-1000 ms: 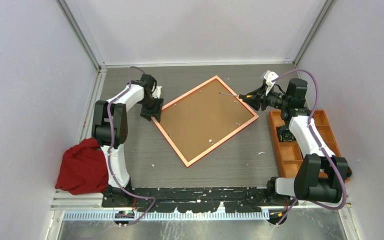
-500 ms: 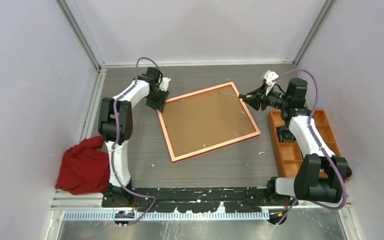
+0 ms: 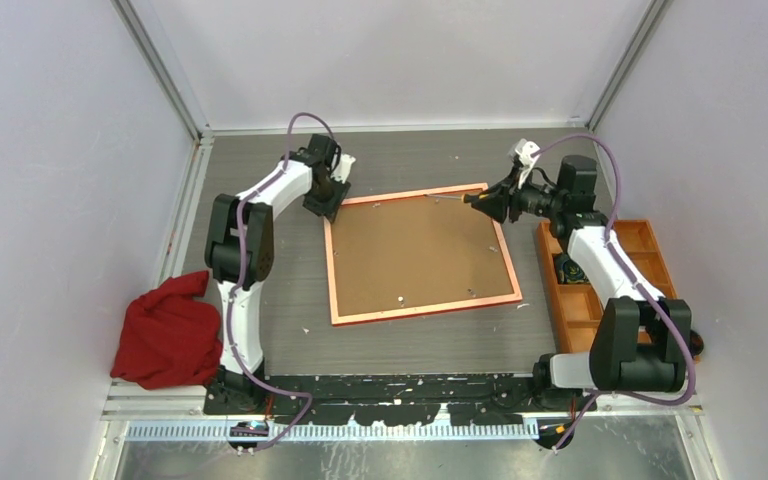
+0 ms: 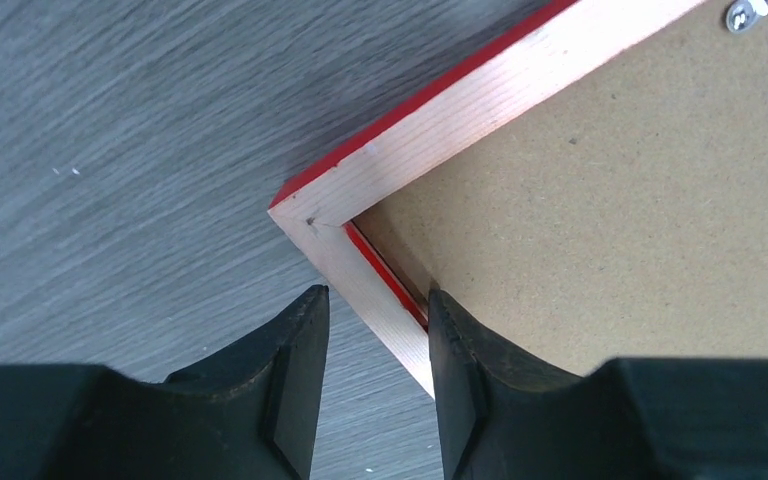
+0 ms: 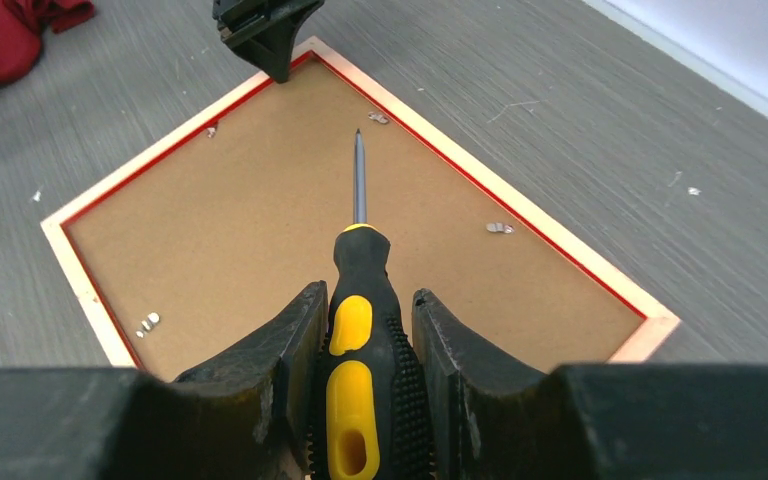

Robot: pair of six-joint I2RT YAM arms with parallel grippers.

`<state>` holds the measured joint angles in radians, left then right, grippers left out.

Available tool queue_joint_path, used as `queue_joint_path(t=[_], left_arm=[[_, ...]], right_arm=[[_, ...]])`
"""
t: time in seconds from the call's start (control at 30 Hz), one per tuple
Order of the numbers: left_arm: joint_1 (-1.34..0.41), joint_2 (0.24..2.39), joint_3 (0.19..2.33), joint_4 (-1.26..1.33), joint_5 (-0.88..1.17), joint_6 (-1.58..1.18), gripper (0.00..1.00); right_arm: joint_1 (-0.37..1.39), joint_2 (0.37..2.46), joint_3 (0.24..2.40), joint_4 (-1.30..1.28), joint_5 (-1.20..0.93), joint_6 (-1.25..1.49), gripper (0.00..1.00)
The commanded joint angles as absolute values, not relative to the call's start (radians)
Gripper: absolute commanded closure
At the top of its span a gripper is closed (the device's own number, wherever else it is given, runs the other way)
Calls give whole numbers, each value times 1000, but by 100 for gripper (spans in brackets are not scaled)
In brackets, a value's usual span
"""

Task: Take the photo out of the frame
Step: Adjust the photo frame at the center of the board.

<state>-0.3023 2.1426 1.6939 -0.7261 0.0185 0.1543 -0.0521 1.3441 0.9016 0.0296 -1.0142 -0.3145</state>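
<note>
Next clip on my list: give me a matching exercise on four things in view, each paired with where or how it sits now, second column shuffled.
Things
1. frame
2. screwdriver
3. red cloth
4. orange tray

Places or states
A. heaped at the near-left side of the table
B. clamped in the right pincer
C. lying flat, brown backing board facing up
D. along the table's right edge

Pairs: 1-C, 2-B, 3-A, 4-D
</note>
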Motion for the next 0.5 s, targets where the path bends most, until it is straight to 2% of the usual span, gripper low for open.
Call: queue_joint_path(t=[0.0, 0.1, 0.3, 0.47], left_arm=[[-252, 2142, 1665, -748, 52, 29, 57], [-225, 2105, 1616, -724, 146, 5, 55], [-209, 2030, 1526, -656, 293, -21, 48], [-203, 2014, 1500, -617, 364, -28, 47]], right_arm=[[26, 1352, 980, 86, -906, -166, 99], [121, 1352, 999, 79, -822, -104, 99], [410, 1328, 993, 37, -560, -190, 99], [566, 1418, 1083, -54, -399, -196, 99]])
